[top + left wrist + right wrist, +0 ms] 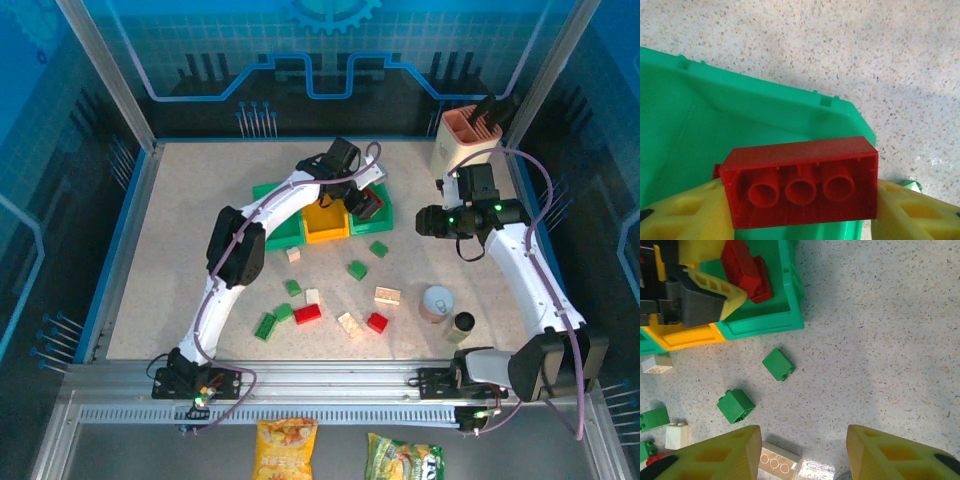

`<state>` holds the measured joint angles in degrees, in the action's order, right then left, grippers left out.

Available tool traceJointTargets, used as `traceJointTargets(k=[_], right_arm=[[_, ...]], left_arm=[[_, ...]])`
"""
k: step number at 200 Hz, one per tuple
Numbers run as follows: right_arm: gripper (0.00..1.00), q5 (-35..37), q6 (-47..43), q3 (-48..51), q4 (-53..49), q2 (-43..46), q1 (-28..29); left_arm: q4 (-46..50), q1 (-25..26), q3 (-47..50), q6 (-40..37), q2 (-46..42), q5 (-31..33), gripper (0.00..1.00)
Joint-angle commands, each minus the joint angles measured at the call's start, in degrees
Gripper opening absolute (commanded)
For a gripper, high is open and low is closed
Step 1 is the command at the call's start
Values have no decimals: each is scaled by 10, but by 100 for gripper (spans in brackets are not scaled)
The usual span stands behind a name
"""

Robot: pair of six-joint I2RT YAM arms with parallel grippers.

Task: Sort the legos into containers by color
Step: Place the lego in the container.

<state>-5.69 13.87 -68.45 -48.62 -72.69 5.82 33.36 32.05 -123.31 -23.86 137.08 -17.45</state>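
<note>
My left gripper (800, 205) is shut on a red lego (800, 182), gripped by its ends with the hollow underside facing the camera. It hangs over the right green container (740, 115), where another red lego (761, 287) lies. From above, the left gripper (365, 203) is over that green container (375, 224), beside the yellow container (325, 222) and the left green one (283, 232). My right gripper (805, 455) is open above the table with nothing between its fingers; a cream lego (780, 462) lies below it, and two green legos (777, 364) (735, 405) lie beyond.
Several red, green and cream legos are scattered on the table in front of the containers, among them a red one (307, 314) and a cream one (387, 295). A small round can (437, 303) stands right of them. The tall cream holder (465, 140) is at the back right.
</note>
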Motion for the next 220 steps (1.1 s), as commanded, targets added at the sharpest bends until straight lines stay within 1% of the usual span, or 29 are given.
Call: traceJointTargets(k=[1,36,74,100,127,153,184,206,220], right_arm=[[49,-15,-2,-2,-11,5,-7],[49,-18,-8,-7,-13,-5,-7],[49,-16,-9,-10,-16,-8,-7],[49,-17,-8,-7,-16,-6,-7],[49,-15,-10,-9,-18,-9,-7],[49,-15,-9,-13,-18,-9,-7],[49,-21,-8,-21,-15,-14,-5],[49,-22,-6,-24,-12,-14,-1],[49,-23,-4,-24,-9,-13,2]], left_arm=[[19,2,-23,-33,18,6,53],[40,2,-65,-55,49,26,54],[27,3,-92,-61,74,26,56],[25,2,-110,-78,92,47,58],[19,2,-113,-87,96,53,63],[21,2,-113,-87,92,49,71],[18,4,-95,-69,66,44,77],[-14,8,-40,-55,26,49,81],[-26,12,-13,-48,4,52,81]])
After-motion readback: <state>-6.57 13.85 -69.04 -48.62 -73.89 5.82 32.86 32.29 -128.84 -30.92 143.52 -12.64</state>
